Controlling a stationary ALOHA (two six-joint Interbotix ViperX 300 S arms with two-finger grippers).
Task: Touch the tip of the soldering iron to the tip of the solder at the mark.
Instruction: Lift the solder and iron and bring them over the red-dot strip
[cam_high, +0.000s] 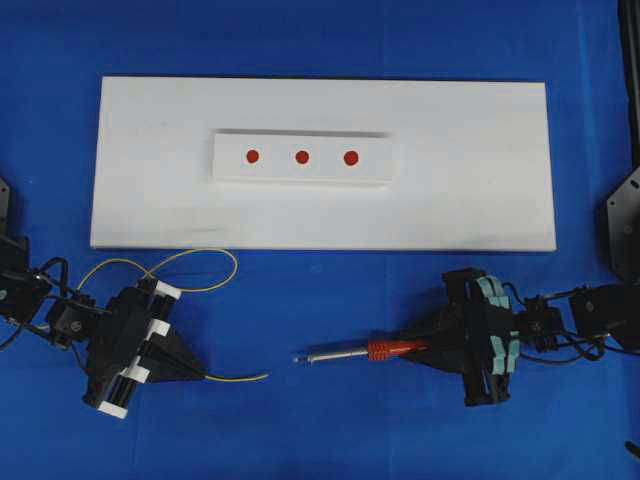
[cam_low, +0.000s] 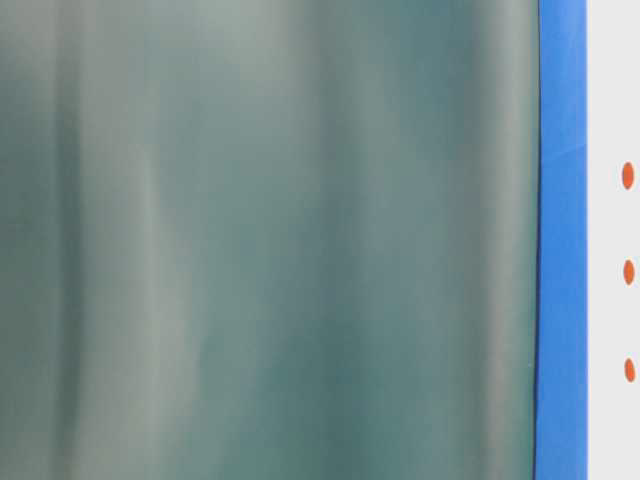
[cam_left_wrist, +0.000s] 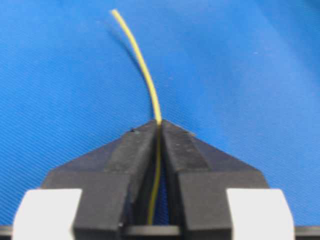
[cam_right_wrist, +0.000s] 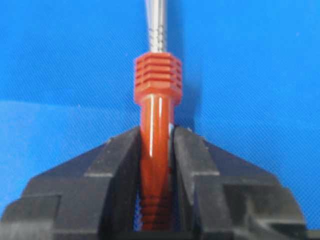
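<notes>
Gripping solder, iron, pincers low

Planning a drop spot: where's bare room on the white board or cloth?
White board is bare left and right of the raised strip with three red dots. Blue cloth is bare between board edge and tools, except for the solder loops at left. Crowded: left gripper with solder, right gripper with soldering iron.

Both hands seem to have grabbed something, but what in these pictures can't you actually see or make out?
- Table-level view: nearly all a grey-green blur; neither hand shows there.
- Right wrist view: the soldering iron tip is cut off by the top edge.
- Left wrist view: the solder loops lie out of frame behind the left hand.
- Overhead view: the right hand covers the iron's rear handle; the three red marks are unlabelled, so the target is unclear.
</notes>
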